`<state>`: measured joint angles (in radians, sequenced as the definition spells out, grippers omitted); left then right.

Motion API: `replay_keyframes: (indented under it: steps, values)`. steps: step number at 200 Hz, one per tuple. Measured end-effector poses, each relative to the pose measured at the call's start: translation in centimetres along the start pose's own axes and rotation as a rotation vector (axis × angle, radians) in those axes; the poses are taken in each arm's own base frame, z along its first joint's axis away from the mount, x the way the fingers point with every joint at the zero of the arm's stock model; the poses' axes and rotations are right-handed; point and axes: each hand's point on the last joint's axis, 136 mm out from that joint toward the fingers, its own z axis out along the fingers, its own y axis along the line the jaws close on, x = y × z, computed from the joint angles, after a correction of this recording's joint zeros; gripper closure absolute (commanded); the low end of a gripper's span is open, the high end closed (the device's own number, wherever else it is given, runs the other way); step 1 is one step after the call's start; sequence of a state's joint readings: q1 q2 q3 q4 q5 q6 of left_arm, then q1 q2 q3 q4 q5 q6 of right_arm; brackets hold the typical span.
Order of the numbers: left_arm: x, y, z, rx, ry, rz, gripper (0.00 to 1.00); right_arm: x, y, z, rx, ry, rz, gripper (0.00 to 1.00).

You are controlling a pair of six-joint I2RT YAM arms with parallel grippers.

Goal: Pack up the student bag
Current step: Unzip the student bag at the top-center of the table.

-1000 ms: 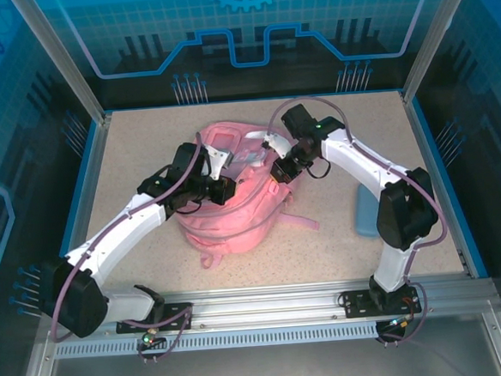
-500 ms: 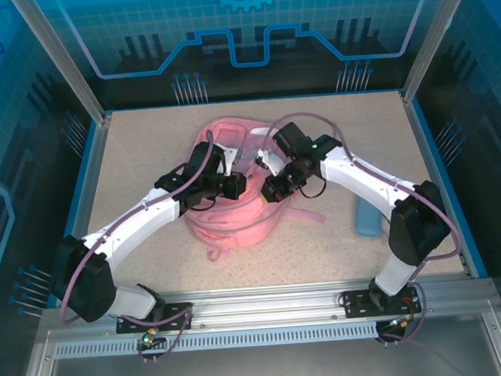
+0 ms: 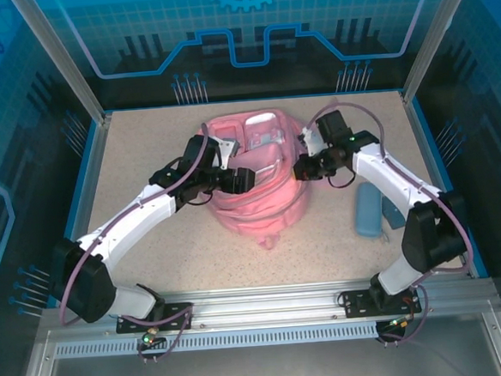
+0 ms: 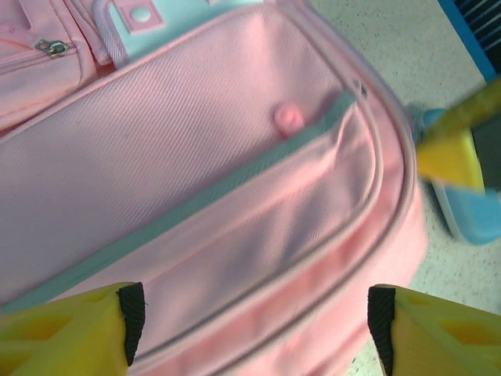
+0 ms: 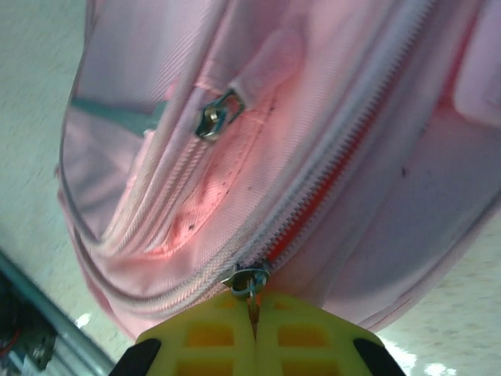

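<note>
Two jobs: my right gripper [image 5: 254,317] pinches the metal zip pull [image 5: 248,280] on the soft pink fabric backpack [image 3: 267,206], presumably to run its zip; left gripper [image 4: 254,313] hovers, spread.

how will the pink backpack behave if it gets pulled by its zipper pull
Probably floppy: the pink backpack is soft fabric that sags and creases along its seams. Tugged by the zipper pull pinched in the right fingers, it would likely stretch and slide on the table rather than lift whole. Lying flat, it looks unlikely to roll.
</note>
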<state>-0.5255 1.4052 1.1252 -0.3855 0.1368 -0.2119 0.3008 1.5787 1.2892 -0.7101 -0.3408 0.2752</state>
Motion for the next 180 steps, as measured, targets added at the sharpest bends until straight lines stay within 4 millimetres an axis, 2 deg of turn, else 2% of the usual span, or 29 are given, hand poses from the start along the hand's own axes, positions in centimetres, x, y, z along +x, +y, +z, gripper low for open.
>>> replay_keyframes:
  steps: [27,55,82,104,156,180]
  values:
    - [0.9,0.0,0.1,0.004,0.036,0.089,0.27,-2.5,-1.8,0.5,0.018,-0.012,-0.008,1.0]
    - [0.8,-0.3,1.6,0.011,0.07,0.202,0.34,-3.7,-2.0,1.4,0.007,-0.001,-0.046,1.0]
    - [0.7,-0.7,4.2,0.005,0.11,0.319,0.47,-4.1,-2.0,1.8,-0.009,0.009,-0.059,1.0]
    - [1.0,-0.3,6.0,-0.002,0.146,0.378,0.5,-4.0,-1.9,1.9,-0.017,0.011,-0.065,1.0]
    - [0.6,1.3,8.1,-0.078,0.177,0.457,0.57,-4.1,-1.8,1.8,-0.033,0.011,-0.077,1.0]
    - [0.5,1.9,8.6,-0.104,0.176,0.464,0.73,-4.0,-1.7,1.8,-0.04,0.011,-0.083,1.0]
